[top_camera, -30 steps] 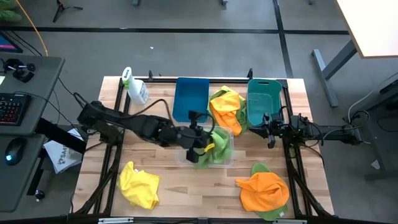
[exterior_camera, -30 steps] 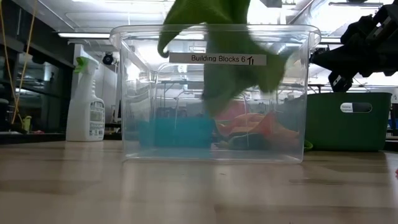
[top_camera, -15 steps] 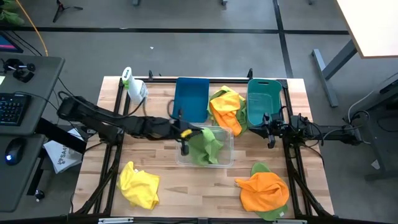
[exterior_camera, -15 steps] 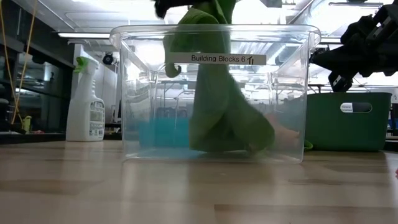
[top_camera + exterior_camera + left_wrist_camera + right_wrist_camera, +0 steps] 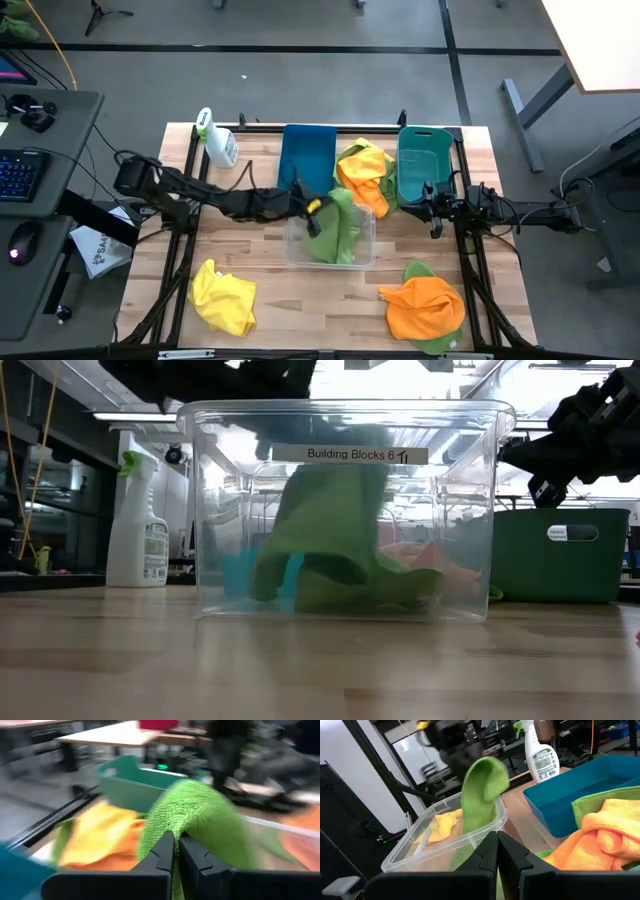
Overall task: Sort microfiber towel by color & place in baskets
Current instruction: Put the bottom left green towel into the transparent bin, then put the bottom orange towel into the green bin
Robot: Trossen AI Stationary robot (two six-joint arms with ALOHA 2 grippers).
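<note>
My left gripper reaches from the table's left over the clear bin and is shut on a green towel. That towel shows inside the bin in the low view and hanging in the right wrist view. The blue bin and the teal bin stand at the far side. Between them lies a heap of yellow, orange and green towels. A yellow towel lies near left. An orange towel lies on a green one near right. My right gripper waits shut beside the teal bin. My left gripper pinches a raised fold of the green towel between its two fingers, coming in slanting from the table's left. The towel arches away from the fingertips and hangs down into the clear bin. Its lower part lies bunched on the bin's floor.
A white spray bottle stands at the far left corner. Bare wood shows along the near edge between the yellow and orange towels. A black frame borders the table's sides. A desk with a keyboard stands off the left edge.
My left gripper has drawn back from over the bin's middle toward its far left corner, still shut on the green towel. The towel, which hung with its lower end clear of the bin's floor, has come down and now lies bunched on that floor.
</note>
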